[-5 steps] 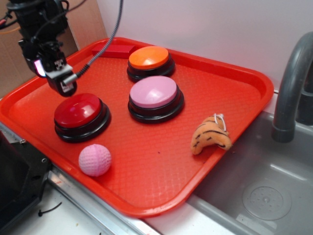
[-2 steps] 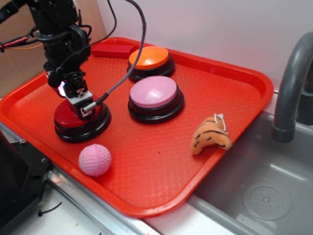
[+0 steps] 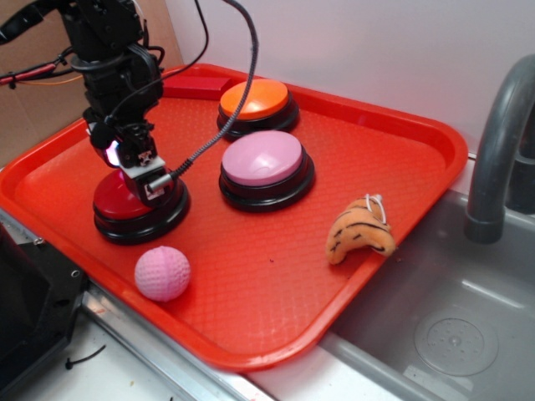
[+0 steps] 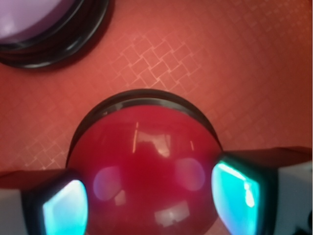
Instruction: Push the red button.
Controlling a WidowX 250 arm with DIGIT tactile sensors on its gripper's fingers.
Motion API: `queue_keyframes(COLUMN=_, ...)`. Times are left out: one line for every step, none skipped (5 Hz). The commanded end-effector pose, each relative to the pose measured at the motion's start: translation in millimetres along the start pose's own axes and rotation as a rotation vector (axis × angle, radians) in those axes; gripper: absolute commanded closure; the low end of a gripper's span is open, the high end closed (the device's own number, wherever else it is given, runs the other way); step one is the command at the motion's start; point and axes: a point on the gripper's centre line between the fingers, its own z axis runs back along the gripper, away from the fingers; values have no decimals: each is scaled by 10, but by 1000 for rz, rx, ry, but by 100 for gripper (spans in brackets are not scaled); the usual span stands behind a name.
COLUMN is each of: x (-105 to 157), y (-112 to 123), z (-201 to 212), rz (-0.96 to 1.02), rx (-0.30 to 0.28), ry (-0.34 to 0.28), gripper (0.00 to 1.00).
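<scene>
As the claw sits low over its target, the scene reads as follows, near to far.

Pink ball (image 3: 162, 272): nearest item, resting on the near left part of the tray, just beside the red button's base.

Red button (image 3: 125, 203): near left of the tray (image 3: 276, 317), on a black round base. In the wrist view the dome (image 4: 146, 181) fills the lower middle of the picture.

Claw (image 3: 138, 171): directly over the red button, fingers apart, one fingertip (image 4: 66, 208) to each side of the dome. It grips nothing. Contact with the dome looks likely but cannot be confirmed.

Task progress: the approach and alignment appear done. Whether the button is pressed down cannot be told; judged remaining is a full downward press and then withdrawal.

Plush toy (image 3: 359, 230): orange with dark stripes, right side of the tray, well apart from the red button.

Pink-topped button (image 3: 266, 169): centre of the tray, just right of the claw.

Orange-topped button (image 3: 257, 106): far side of the tray.

Surface: red textured tray on a worktop, partly overhanging a grey sink (image 3: 451, 326).

Room: grey tap (image 3: 495, 142) at right, pale wall (image 3: 359, 42) behind.
</scene>
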Motion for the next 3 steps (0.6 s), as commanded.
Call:
queue_keyframes(x=-31, y=11, z=208, rz=12, rx=10, ry=-25, gripper=0)
queue_keyframes(x=-39, y=6, z=418, rz=30, rx=33, ry=-46, gripper=0)
queue_keyframes(x=-48, y=-12, z=580, rz=34, rx=31, ry=-68, gripper=0)
